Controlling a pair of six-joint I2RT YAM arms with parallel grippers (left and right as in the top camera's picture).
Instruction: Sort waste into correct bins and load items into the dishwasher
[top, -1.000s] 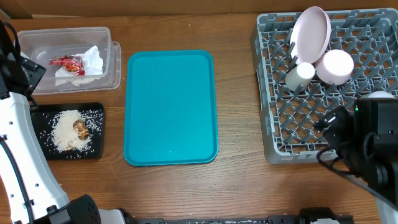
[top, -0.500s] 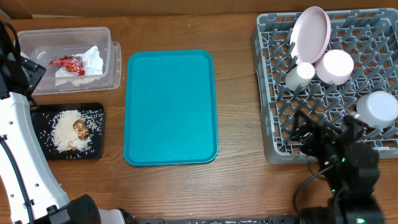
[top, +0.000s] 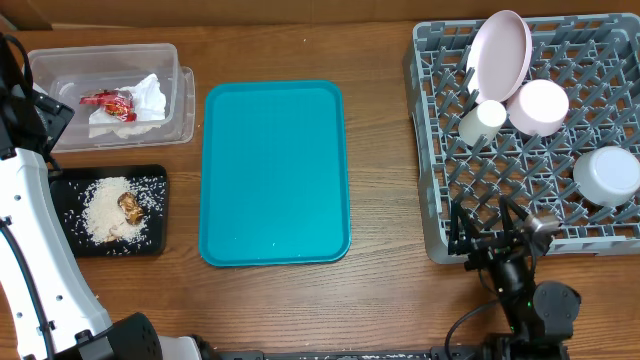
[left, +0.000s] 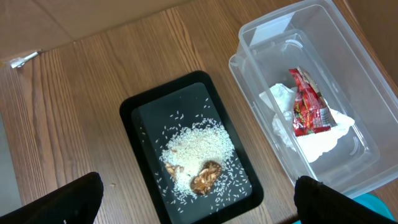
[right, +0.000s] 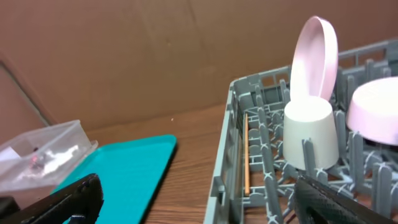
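The grey dishwasher rack (top: 424, 140) on the right holds a pink plate (top: 500, 52), a pink bowl (top: 540, 106), a white cup (top: 482, 122) and a white cup (top: 607, 175) at its right edge. My right gripper (top: 490, 236) is open and empty at the rack's front edge; its view (right: 205, 202) shows the rack wall (right: 227, 155) and a wooden chopstick (right: 246, 155) inside. A clear bin (top: 186, 100) holds a red wrapper (top: 108, 100) and tissue (top: 145, 95). A black tray (top: 152, 236) holds rice and food scraps (top: 128, 205). My left gripper (left: 199, 202) is open and empty above it.
A bare teal tray (top: 275, 172) lies in the middle of the wooden table, between the bins and the rack. My white left arm (top: 35, 250) runs along the left edge. A brown cardboard wall stands behind the table.
My right arm has drawn back from the rack's right side toward the front edge. The white cup it covered now sits uncovered in the rack. The left arm has not moved.
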